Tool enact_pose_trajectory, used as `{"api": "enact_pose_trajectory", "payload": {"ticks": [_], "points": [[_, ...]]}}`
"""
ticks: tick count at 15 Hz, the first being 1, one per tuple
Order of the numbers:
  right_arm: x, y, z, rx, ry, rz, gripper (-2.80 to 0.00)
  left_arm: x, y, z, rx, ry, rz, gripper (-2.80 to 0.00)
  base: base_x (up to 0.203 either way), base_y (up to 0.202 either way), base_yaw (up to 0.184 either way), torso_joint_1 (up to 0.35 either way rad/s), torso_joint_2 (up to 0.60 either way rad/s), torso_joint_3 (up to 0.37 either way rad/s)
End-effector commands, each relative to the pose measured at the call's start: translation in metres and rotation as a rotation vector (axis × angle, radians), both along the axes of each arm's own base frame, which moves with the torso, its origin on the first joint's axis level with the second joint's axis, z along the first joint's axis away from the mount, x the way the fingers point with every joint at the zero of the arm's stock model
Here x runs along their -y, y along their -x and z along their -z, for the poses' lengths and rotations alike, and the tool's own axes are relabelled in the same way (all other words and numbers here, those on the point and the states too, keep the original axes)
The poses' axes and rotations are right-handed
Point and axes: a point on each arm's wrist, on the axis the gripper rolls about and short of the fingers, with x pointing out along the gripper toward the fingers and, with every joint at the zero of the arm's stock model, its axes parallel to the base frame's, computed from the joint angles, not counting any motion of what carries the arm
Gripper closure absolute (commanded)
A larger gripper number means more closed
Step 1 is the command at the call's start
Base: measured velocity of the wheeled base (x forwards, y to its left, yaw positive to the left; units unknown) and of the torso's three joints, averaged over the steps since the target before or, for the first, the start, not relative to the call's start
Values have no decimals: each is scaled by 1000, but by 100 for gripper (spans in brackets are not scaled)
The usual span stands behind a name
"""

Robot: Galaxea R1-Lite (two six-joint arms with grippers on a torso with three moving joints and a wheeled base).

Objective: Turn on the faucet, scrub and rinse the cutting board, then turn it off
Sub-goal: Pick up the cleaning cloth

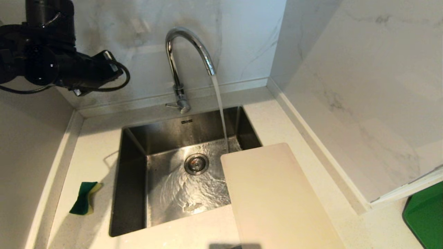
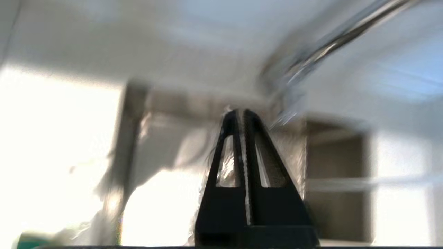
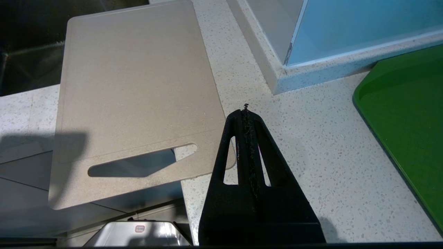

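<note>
sponge [image 1: 84,197]: green-and-yellow, on table [image 1: 97,145] left of sink | sink [image 1: 133,180]: steel basin, round drain [image 1: 196,163] at centre of floor | green tray [image 1: 427,218]: on table, far right | walls: white marble

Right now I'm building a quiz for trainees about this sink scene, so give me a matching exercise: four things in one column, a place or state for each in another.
1. tall chrome gooseneck faucet
2. large off-white plastic cutting board
3. small green-and-yellow sponge
4. bright green flat tray

a. counter left of the sink
b. running water
c. far right counter edge
d. overhanging the sink's right rim

Pairs: 1-b, 2-d, 3-a, 4-c
</note>
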Motion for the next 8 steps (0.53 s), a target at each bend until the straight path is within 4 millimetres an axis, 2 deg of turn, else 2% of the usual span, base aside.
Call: {"api": "enact_pose_trajectory", "payload": {"ticks": [1, 5, 8], "points": [[0, 0, 0, 0, 0, 0, 0, -22, 18, 9, -93, -5, 23, 0, 0, 0, 0, 0, 0, 0], [0, 0, 0, 0, 0, 0, 0, -50, 25, 63, -319, -49, 51, 0, 0, 0, 0, 0, 0, 0], [0, 0, 0, -2, -1, 0, 0, -67, 43, 105, -487, -99, 127, 0, 0, 0, 0, 0, 0, 0]]}}
